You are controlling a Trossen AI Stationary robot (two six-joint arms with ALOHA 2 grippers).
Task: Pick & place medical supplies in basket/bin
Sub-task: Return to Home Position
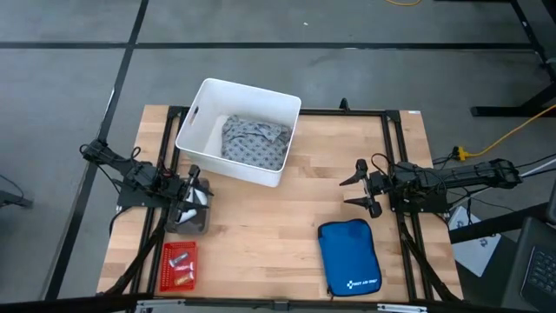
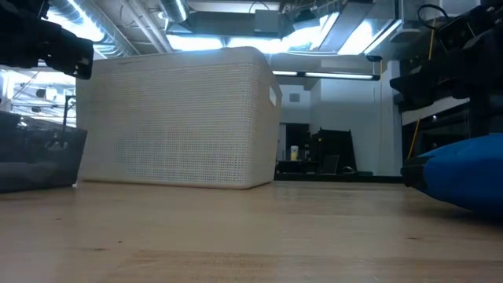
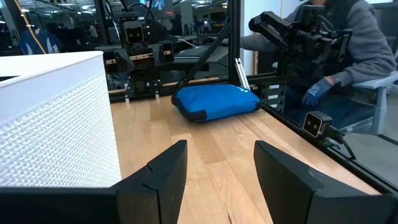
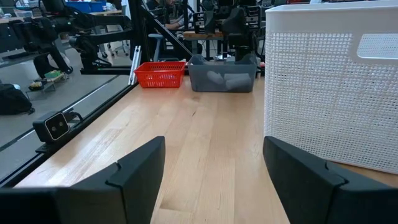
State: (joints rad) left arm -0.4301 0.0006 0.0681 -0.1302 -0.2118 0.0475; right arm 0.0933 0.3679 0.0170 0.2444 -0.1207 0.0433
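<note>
A white logo with a line of white lettering marks one corner of the blue zip pouch point(image 1: 349, 256) lying on the bench point(image 1: 261, 228), seen from above; the letters are too small to read. Nothing else carries legible writing.

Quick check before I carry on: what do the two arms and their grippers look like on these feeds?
Both the left arm and the right arm are dark, slim, jointed links with thin black cables looping alongside. The left gripper and right gripper each have two matte black fingers, broad and flat with angled tips. No markings show.
</note>
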